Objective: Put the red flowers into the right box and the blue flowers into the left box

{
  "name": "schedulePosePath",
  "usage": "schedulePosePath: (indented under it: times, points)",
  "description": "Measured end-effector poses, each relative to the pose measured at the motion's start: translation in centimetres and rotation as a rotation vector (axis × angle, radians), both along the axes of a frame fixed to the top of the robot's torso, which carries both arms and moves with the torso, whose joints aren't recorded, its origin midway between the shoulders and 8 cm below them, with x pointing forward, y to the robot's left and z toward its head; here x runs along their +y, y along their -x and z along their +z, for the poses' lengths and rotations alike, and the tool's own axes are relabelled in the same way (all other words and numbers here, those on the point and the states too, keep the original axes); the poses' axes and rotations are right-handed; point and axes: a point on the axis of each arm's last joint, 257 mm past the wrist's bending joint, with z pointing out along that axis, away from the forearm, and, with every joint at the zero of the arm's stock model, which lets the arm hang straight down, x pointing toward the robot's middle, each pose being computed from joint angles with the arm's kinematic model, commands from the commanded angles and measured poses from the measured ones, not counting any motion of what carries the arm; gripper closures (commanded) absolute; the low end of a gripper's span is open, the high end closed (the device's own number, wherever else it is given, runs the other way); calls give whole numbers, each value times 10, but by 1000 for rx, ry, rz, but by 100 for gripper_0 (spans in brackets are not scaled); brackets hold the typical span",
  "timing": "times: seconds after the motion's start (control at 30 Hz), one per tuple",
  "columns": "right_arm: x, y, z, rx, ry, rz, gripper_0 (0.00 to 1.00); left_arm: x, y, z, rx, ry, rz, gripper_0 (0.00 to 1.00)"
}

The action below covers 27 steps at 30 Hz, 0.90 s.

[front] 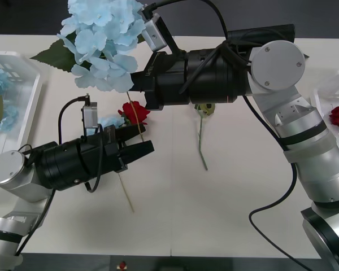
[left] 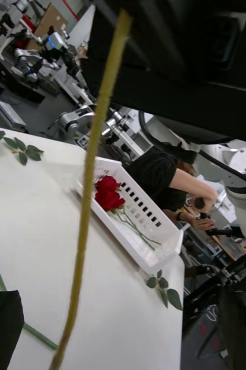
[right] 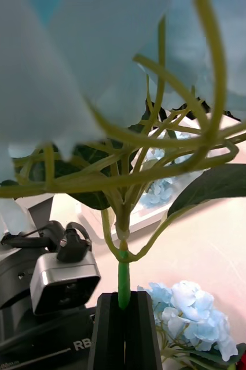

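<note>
The right pincer (front: 140, 82), closed on the green stem of a blue flower (front: 101, 42), holds the bloom above the counter (front: 226, 214), mid-carry. The left box (front: 24, 107), well off beyond the bloom, already holds blue blooms; the left pincer must grip the stem before the right one releases. Just below, the left pincer (front: 142, 148) has a pale stem between its fingers, its grip unclear, a red flower (front: 134, 111) just past its tips. The right box (left: 151, 231) holds red roses.

arms: silver joints | black forearms | black cables | grey wrist cameras
</note>
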Motion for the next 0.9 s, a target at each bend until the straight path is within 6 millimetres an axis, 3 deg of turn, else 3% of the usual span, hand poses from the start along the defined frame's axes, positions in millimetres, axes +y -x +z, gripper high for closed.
schedulePosePath:
  times: [0.03,0.17,0.2,0.83,0.9]
  points:
    - [0,1,1,2,-3,2,100,-2,-3,0,-2,0,10,8]
    - [0,1,1,3,-5,3,100,-8,-10,5,-17,0,25,92]
    - [0,1,1,3,-5,3,100,-9,-12,7,-21,3,26,100]
    - [1,2,3,7,-14,6,100,-10,-13,10,-28,3,23,100]
    - [1,2,4,9,-17,8,66,-10,-13,11,-28,3,23,100]
